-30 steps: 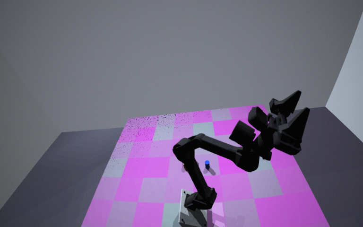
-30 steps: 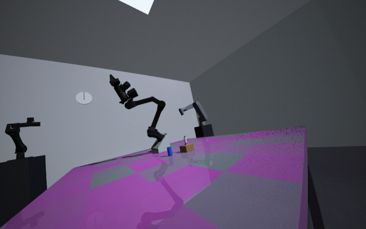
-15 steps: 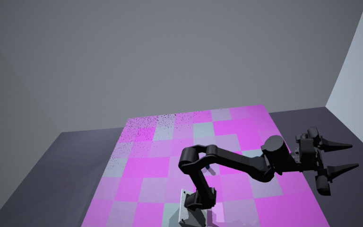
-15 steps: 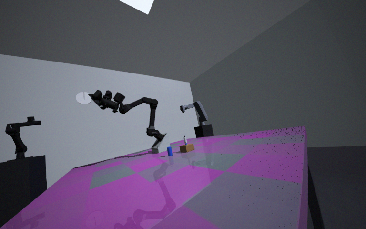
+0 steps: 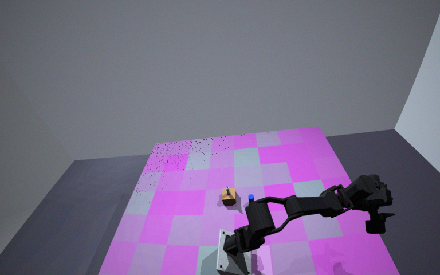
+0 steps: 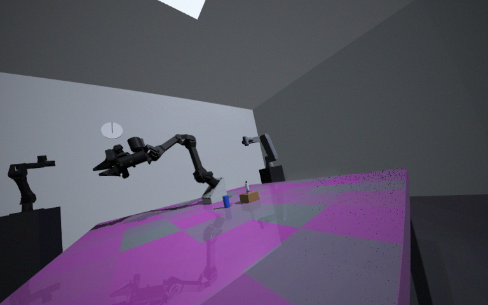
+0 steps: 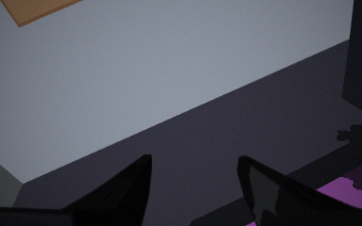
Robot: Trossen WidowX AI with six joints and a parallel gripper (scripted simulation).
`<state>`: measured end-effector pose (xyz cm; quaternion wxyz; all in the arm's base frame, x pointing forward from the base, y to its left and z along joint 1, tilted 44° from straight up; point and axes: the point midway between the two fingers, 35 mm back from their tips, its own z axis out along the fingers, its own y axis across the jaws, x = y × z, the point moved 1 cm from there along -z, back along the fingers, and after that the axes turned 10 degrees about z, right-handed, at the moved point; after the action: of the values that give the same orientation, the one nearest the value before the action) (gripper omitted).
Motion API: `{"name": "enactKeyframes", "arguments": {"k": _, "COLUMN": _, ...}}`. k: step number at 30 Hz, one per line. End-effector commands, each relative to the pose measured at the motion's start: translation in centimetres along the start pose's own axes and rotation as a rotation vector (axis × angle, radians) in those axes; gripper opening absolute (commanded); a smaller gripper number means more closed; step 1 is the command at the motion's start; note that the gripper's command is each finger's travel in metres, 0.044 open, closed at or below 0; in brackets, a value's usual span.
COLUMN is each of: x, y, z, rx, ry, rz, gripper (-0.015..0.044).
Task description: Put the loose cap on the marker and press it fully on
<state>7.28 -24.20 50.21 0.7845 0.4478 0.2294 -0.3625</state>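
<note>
Tool [image 6: 102, 170] half-parted, nothing between its fingers, raised above the counter [image 5: 181, 207] and well apart from the holder block [image 5: 228, 197], out past the counter's edge. Marker [image 5: 228, 191] upright in the holder block, uncapped. Blue cap [image 5: 250, 197] upright on the counter just beside the holder block, to its right in the top view.
</note>
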Motion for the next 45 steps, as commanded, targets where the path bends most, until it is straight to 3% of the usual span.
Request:
{"name": "enactKeyframes", "arguments": {"k": 1, "x": 7.5, "y": 1.4, "z": 0.0, "rx": 0.006, "ry": 0.259, "rz": -0.02, "gripper": 0.0237}}
{"name": "enactKeyframes", "arguments": {"k": 11, "x": 22.0, "y": 5.2, "z": -6.6, "rx": -0.046, "ry": 0.784, "rz": -0.198, "gripper": 0.0237}}
{"name": "enactKeyframes", "arguments": {"k": 22, "x": 31.8, "y": 7.5, "z": -21.4, "rx": -0.218, "ry": 1.263, "rz": -0.62, "gripper": 0.0237}}
{"name": "enactKeyframes", "arguments": {"k": 29, "x": 33.1, "y": 6.3, "z": -32.4, "rx": -0.415, "ry": 1.447, "rz": -1.059, "gripper": 0.0237}}
{"name": "enactKeyframes", "arguments": {"k": 35, "x": 30.8, "y": 3.4, "z": -40.4, "rx": -0.65, "ry": 1.428, "rz": -1.568, "gripper": 0.0237}}
{"name": "enactKeyframes", "arguments": {"k": 39, "x": 29.9, "y": 2.5, "z": -42.4, "rx": -0.71, "ry": 1.386, "rz": -1.698, "gripper": 0.0237}}
{"name": "enactKeyframes", "arguments": {"k": 45, "x": 29.9, "y": 2.5, "z": -42.5, "rx": -0.711, "ry": 1.386, "rz": -1.701, "gripper": 0.0237}}
